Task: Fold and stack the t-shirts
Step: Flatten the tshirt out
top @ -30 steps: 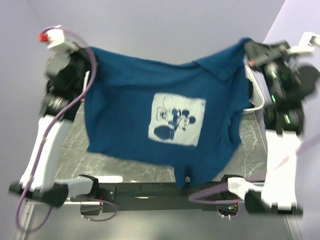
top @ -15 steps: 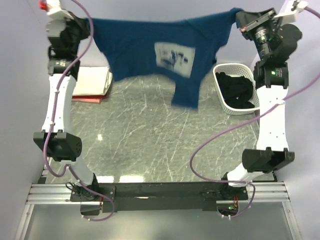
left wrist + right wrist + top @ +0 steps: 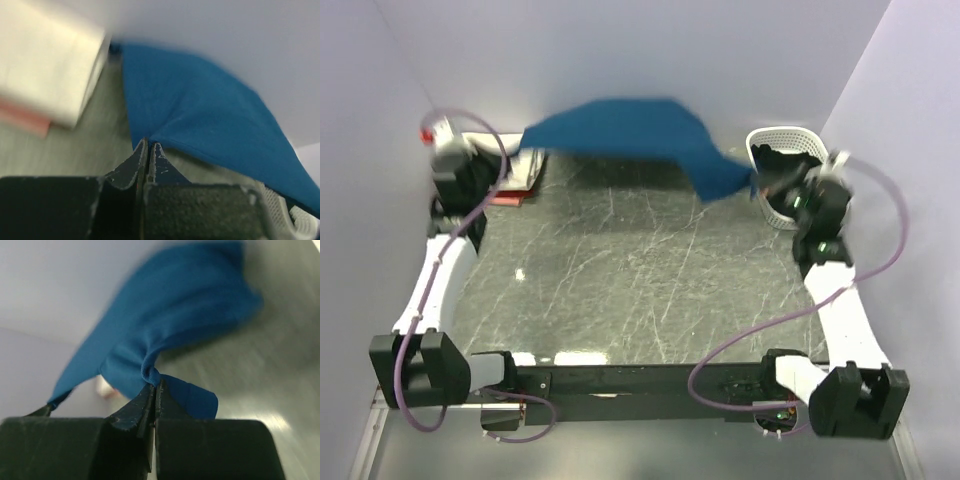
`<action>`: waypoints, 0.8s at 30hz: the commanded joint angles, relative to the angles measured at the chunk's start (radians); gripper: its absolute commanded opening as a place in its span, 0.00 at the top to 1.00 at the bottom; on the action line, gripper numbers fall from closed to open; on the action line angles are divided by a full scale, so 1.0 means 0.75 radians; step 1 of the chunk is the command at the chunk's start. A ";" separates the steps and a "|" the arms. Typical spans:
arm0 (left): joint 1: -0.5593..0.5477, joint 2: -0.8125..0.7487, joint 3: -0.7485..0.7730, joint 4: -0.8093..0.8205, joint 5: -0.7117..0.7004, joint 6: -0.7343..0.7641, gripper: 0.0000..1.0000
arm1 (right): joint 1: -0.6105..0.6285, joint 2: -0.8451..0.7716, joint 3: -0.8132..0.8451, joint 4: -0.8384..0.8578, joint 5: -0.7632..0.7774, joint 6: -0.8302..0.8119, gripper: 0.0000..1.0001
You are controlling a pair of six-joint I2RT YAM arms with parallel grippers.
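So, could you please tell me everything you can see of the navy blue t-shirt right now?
The navy blue t-shirt is soft knit cloth with a plain side showing and no print visible. Blurred, it stretches across the far side of the table, from beside the folded stack to the white basket. The left gripper is shut on one edge and the right gripper on another, bunching it there. Whether it touches the table is unclear.
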 commanded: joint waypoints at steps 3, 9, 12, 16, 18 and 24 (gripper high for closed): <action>0.007 -0.179 -0.475 -0.099 -0.106 -0.240 0.98 | -0.017 -0.209 -0.488 -0.107 -0.041 -0.090 1.00; 0.007 -0.308 -0.851 -0.230 -0.269 -0.422 0.95 | -0.027 -0.156 -0.800 -0.134 -0.174 -0.131 1.00; 0.007 -0.408 -0.943 -0.326 -0.353 -0.510 0.92 | -0.031 -0.162 -0.876 -0.184 -0.219 -0.147 1.00; 0.007 -0.613 -0.997 -0.439 -0.423 -0.545 0.89 | -0.035 -0.275 -0.931 -0.305 -0.231 -0.151 1.00; 0.007 -0.680 -1.017 -0.506 -0.439 -0.567 0.89 | -0.033 -0.381 -0.954 -0.389 -0.238 -0.147 1.00; 0.007 -0.867 -1.015 -0.586 -0.495 -0.549 0.87 | -0.035 -0.714 -0.927 -0.693 -0.181 -0.131 1.00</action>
